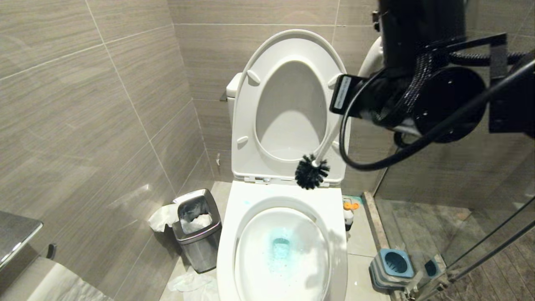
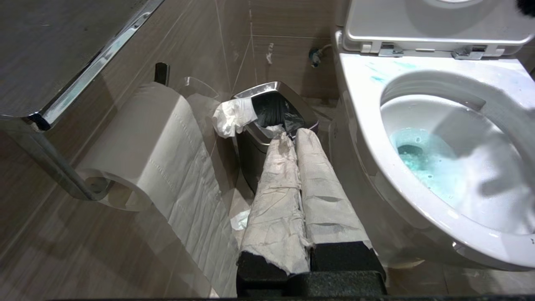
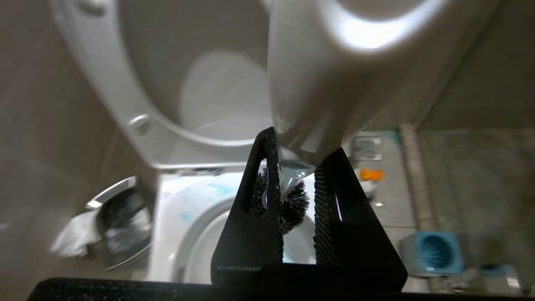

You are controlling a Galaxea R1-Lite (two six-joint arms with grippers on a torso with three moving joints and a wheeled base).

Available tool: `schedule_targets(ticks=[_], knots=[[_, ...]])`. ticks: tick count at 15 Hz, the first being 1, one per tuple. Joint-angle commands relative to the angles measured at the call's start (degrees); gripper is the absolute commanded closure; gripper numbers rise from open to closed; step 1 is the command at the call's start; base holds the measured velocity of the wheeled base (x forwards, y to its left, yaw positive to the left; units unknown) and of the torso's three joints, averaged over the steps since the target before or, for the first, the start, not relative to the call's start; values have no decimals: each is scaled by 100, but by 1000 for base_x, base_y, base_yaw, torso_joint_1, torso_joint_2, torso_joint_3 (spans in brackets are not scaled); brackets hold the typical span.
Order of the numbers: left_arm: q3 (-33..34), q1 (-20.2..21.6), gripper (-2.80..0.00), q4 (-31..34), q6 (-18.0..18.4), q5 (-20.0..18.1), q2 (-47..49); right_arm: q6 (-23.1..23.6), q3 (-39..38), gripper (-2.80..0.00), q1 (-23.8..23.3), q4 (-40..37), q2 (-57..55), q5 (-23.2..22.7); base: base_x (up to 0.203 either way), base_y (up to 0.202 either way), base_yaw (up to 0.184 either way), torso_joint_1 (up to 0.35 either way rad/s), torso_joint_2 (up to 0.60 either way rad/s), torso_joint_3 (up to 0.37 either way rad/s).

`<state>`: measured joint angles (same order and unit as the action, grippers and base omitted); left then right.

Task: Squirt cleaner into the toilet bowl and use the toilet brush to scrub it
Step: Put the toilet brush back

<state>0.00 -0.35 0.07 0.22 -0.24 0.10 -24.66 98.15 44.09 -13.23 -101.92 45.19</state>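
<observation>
Floor (image 1: 359,251): pale tiles, meeting a darker wood-look strip behind a raised kerb on the robot's right.
- Toilet bowl (image 1: 334,234), white ceramic, at centre.
- Steel waste bin (image 1: 199,238), to the left of the bowl; white paper crumpled inside and hanging at its rim.
- Loose tissue (image 1: 190,282) on the tiles in front of the bin.
- Square blue-grey brush holder (image 1: 393,265), to the right of the bowl.
- Small bottle with orange cap (image 1: 350,211), beside the bowl's right flank.

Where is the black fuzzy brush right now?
In the head view the toilet brush hangs in the air in the right gripper, above the back rim of the toilet bowl and in front of the raised seat.
</observation>
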Motion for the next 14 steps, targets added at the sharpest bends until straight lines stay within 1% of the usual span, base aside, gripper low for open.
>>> schedule_targets(ticks=[1,2,3,5,6,7,9,10,11,12,14], knots=[[0,0,0,1,-4,6,-1,80,17,0,-347,-248,355,178,0,0,0,0,0,0],[0,0,0,1,-3,5,-1,84,-36,0,-441,-401,466,188,0,0,0,0,0,0],[0,0,0,1,-4,6,-1,84,-103,0,-638,-543,523,190,0,0,0,0,0,0],[0,-1,0,1,4,-2,-1,101,-281,0,-1161,-801,629,157,0,0,0,0,0,0],[0,0,0,1,4,-2,-1,124,-408,0,-1446,-921,698,56,0,0,0,0,0,0],[0,0,0,1,0,-1,-1,167,-630,0,-1662,-1008,799,-228,0,0,0,0,0,0],[0,0,0,1,-4,-2,-1,229,-1020,0,-2123,-1030,936,-959,0,0,0,0,0,0],[0,0,0,1,4,-2,-1,208,-1215,0,-2399,-1007,922,-1204,0,0,0,0,0,0],[0,0,0,1,-4,6,-1,174,-1485,0,-2636,-861,867,-1415,0,0,0,0,0,0],[0,0,0,1,0,-1,-1,150,-1804,0,-2880,-470,779,-1588,0,0,0,0,0,0],[0,-9,0,1,-4,6,-1,162,-2451,0,-3368,711,415,-1862,0,0,0,0,0,0]])
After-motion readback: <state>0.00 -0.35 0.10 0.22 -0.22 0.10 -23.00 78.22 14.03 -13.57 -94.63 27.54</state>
